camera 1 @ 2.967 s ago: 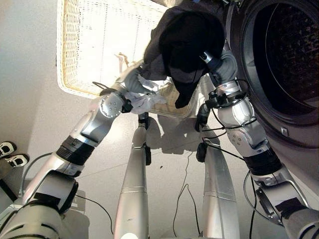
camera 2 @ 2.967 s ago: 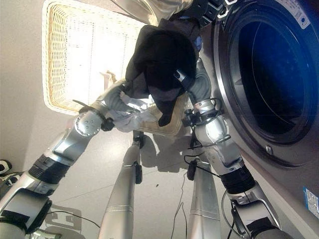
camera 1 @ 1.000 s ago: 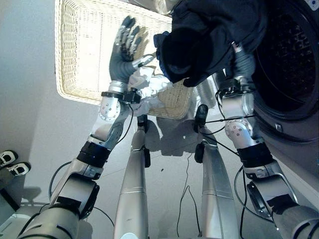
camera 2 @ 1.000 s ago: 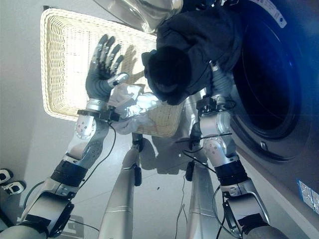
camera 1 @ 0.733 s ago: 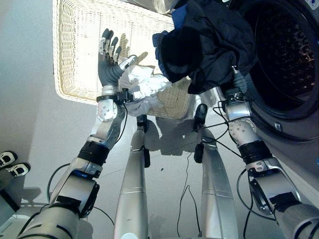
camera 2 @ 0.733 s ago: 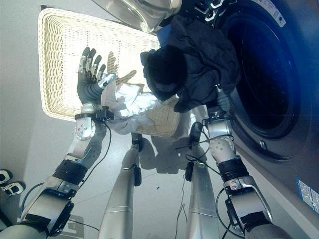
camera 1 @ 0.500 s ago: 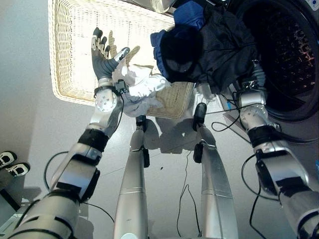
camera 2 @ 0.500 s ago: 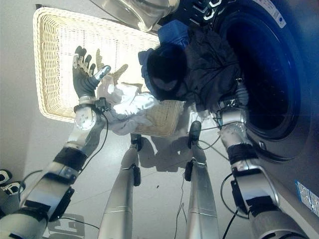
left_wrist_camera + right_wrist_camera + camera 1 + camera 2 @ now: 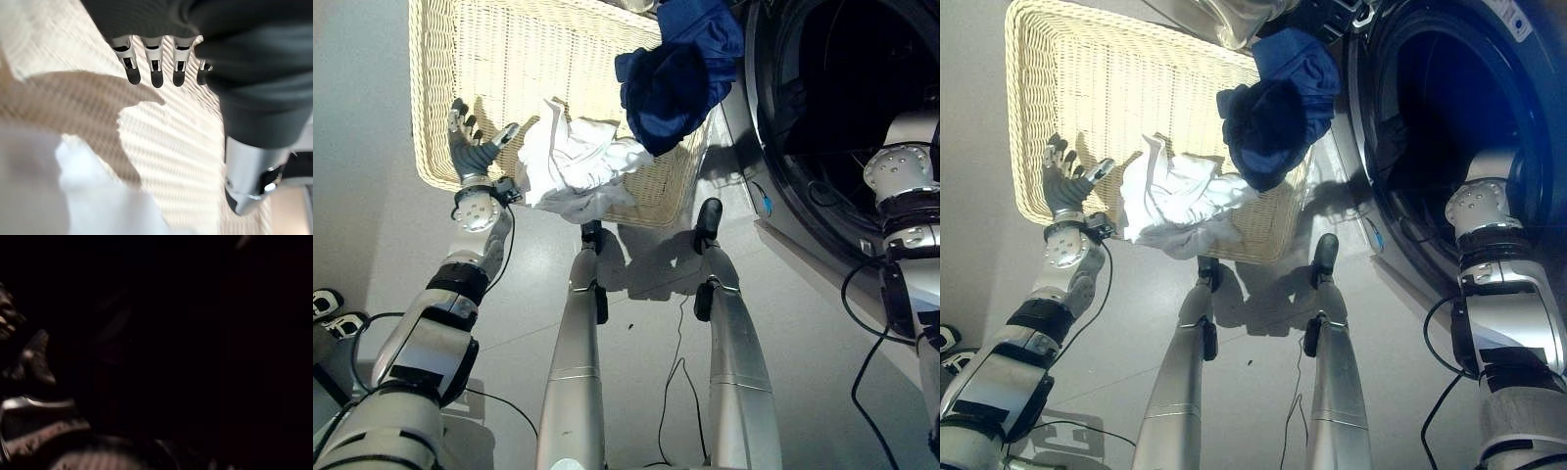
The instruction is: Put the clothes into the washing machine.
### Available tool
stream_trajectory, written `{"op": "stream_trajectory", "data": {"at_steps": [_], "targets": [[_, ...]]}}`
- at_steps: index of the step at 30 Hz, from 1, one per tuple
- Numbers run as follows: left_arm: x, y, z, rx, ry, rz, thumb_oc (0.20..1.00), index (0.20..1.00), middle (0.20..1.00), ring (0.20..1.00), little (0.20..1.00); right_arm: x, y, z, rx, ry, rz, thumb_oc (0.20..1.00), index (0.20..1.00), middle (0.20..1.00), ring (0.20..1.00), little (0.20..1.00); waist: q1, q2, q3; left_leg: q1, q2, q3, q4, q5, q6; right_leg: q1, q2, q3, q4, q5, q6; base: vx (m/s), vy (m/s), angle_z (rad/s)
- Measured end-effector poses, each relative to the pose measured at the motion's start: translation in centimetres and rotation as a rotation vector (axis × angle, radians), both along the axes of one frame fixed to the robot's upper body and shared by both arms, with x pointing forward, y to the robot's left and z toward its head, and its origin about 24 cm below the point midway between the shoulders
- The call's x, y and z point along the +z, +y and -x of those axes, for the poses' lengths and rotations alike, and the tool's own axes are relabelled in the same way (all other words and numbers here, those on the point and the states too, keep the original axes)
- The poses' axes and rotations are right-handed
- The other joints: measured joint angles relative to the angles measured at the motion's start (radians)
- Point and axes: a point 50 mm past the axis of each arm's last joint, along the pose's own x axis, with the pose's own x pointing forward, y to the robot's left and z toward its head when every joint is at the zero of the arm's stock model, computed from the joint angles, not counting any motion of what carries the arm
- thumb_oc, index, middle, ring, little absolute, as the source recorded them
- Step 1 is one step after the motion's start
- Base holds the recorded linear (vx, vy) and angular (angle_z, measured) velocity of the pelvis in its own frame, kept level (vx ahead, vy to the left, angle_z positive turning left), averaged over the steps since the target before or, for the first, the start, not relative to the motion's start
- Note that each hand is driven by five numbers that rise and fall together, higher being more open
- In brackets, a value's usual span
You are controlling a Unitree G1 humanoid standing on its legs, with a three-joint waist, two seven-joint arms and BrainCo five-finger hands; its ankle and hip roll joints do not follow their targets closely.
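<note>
Washing machine (image 9: 901, 245) gapes open, right arm reaching deep into its dark drum, fingers unreadable. Beside it, the wicker basket (image 9: 509, 78) holds a crumpled white garment (image 9: 573, 166) and blue clothes (image 9: 680, 73) draped over its machine-side rim. Left hand (image 9: 470, 152) hovers over the basket's far side, fingers spread.

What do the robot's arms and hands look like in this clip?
Silver-grey arm shells with black bands and round silver joint caps. The left robot hand has a dark ribbed cover and silver fingers with dark tips. The right arm has the same shells and bands.
</note>
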Motion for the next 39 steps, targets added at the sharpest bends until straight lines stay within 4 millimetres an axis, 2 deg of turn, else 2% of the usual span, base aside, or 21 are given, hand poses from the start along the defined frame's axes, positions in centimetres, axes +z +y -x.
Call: {"op": "stream_trajectory", "data": {"at_steps": [4,5,6,7,8,11,18,19,20,21,23,25,27,30,35,39], "targets": [[-0.5,0.4,0.0,-0.009,0.028,0.005,1.0,1.0,1.0,1.0,1.0,-0.1,0.0,-0.3,0.028,0.02,0.042,0.203,0.203,0.203,0.203,0.203,-0.002,-0.001,0.001,-0.005,-0.001,-0.008,0.005,-0.001,0.001,0.001,-0.001,-0.005,0.0,0.001,0.0,0.01,-0.007,0.0],[-0.2,0.3,-0.1,-0.017,0.021,0.003,1.0,1.0,1.0,1.0,1.0,0.0,0.0,-0.4,0.043,0.027,0.064,0.313,0.313,0.313,0.313,0.313,-0.004,-0.001,0.001,-0.007,-0.001,-0.009,0.005,0.0,0.001,0.001,-0.001,-0.006,0.0,0.001,0.0,0.0,0.0,0.0],[0.0,0.2,-0.2,-0.024,0.017,0.003,1.0,1.0,1.0,1.0,1.0,0.1,0.3,-0.8,0.073,0.041,0.111,0.881,0.881,0.881,0.881,0.881,-0.006,-0.001,0.001,-0.008,-0.001,-0.012,0.007,0.0,0.001,0.001,-0.001,-0.008,0.0,0.001,0.0,0.0,0.0,0.0],[0.0,0.0,-0.2,-0.029,0.02,0.003,1.0,1.0,1.0,1.0,1.0,0.2,0.6,-1.1,0.103,0.064,0.166,1.0,1.0,1.0,1.0,1.0,-0.007,-0.001,0.001,-0.008,-0.002,-0.014,0.007,0.0,0.001,0.001,-0.001,-0.01,0.001,0.001,0.0,0.0,0.0,0.0],[0.2,0.0,-0.3,-0.036,0.017,0.001,1.0,1.0,1.0,1.0,1.0,0.4,1.0,-1.5,0.126,0.106,0.241,1.0,1.0,1.0,1.0,1.0,-0.011,-0.001,0.001,-0.009,-0.001,-0.016,0.008,0.0,0.001,0.001,-0.001,-0.011,0.001,0.001,0.0,0.0,0.0,0.0],[0.7,-0.5,-0.5,-0.054,0.004,-0.006,1.0,1.0,1.0,1.0,1.0,0.3,1.6,-2.0,0.163,0.169,0.325,1.0,1.0,1.0,1.0,1.0,-0.014,-0.001,0.0,-0.009,-0.001,-0.016,0.01,0.0,0.001,0.001,-0.001,-0.011,0.004,0.001,0.0,0.0,0.0,0.0],[2.2,-1.6,-1.1,-0.093,-0.021,-0.036,1.0,1.0,1.0,1.0,1.0,-1.6,2.5,-4.0,0.211,0.663,0.584,1.0,1.0,1.0,1.0,1.0,-0.024,-0.001,0.0,-0.01,-0.003,-0.024,0.01,0.004,0.001,0.005,-0.003,-0.02,0.005,0.002,-0.001,0.0,0.0,0.0],[2.1,-2.1,-1.2,-0.103,-0.018,-0.041,1.0,1.0,1.0,1.0,1.0,-2.1,2.6,-4.3,0.195,0.812,0.657,1.0,1.0,1.0,1.0,1.0,-0.026,0.0,0.0,-0.01,-0.004,-0.025,0.01,0.004,0.001,0.005,-0.004,-0.021,0.005,0.001,-0.001,0.0,0.0,0.0],[2.1,-2.1,-1.2,-0.103,-0.018,-0.041,1.0,1.0,1.0,1.0,1.0,-2.1,2.6,-4.3,0.195,0.812,0.657,1.0,1.0,1.0,1.0,1.0,-0.026,0.0,0.0,-0.01,-0.004,-0.025,0.01,0.004,0.001,0.005,-0.004,-0.021,0.005,0.001,-0.001,0.0,0.0,0.0],[2.1,-2.6,-1.3,-0.116,-0.012,-0.073,1.0,1.0,1.0,1.0,1.0,-2.1,2.8,-4.5,0.177,0.91,0.715,1.0,1.0,1.0,1.0,1.0,-0.029,0.0,0.0,-0.011,-0.004,-0.026,0.01,0.005,0.001,0.005,-0.004,-0.022,0.005,0.001,-0.001,0.0,0.0,0.0],[2.2,-3.1,-1.5,-0.126,-0.011,-0.096,1.0,1.0,1.0,1.0,1.0,-2.2,2.9,-4.6,0.149,0.981,0.772,1.0,1.0,1.0,1.0,1.0,-0.027,0.001,-0.001,-0.012,-0.004,-0.026,0.009,0.005,0.001,0.004,-0.004,-0.022,0.005,-0.004,0.004,0.0,0.0,0.0],[2.3,-3.1,-1.5,-0.124,-0.012,-0.105,1.0,1.0,1.0,1.0,1.0,-1.9,3.1,-4.6,0.127,1.003,0.807,1.0,1.0,1.0,1.0,1.0,-0.028,0.001,-0.001,-0.013,-0.004,-0.027,0.006,0.004,0.001,0.002,-0.005,-0.022,0.005,-0.005,0.004,0.0,0.0,0.0],[2.6,-3.5,-1.4,-0.104,-0.02,-0.17,1.0,1.0,1.0,1.0,1.0,-0.4,4.1,-4.4,0.035,0.991,0.907,1.0,1.0,1.0,1.0,1.0,-0.031,0.002,-0.001,-0.02,-0.006,-0.025,-0.011,0.011,0.0,-0.015,-0.006,-0.022,0.006,-0.007,0.003,0.0,0.0,0.0],[2.9,-3.6,-1.4,-0.081,-0.036,-0.192,1.0,1.0,1.0,1.0,1.0,0.6,5.7,-4.2,-0.021,0.935,0.997,1.0,1.0,1.0,1.0,1.0,-0.029,0.002,-0.001,-0.03,-0.005,-0.021,-0.018,0.012,-0.002,-0.035,-0.006,-0.021,0.013,-0.008,-0.001,0.0,0.0,0.0],[2.9,-4.0,-1.3,-0.057,-0.05,-0.224,1.0,1.0,1.0,1.0,1.0,-1.2,7.7,-4.2,-0.069,0.902,1.115,1.0,1.0,1.0,1.0,1.0,-0.027,0.003,-0.001,-0.03,-0.006,-0.02,-0.026,0.013,-0.003,-0.045,-0.009,-0.02,0.025,-0.022,-0.004,-0.01,0.02,0.01],[2.7,-4.5,-1.1,-0.049,-0.06,-0.275,1.0,1.0,1.0,1.0,1.0,-1.6,8.7,-3.8,-0.112,0.862,1.168,1.0,1.0,1.0,1.0,1.0,-0.027,0.003,-0.001,-0.03,-0.011,-0.018,-0.036,0.013,-0.003,-0.056,-0.014,-0.018,0.039,-0.033,-0.002,0.0,0.004,0.01]]}}
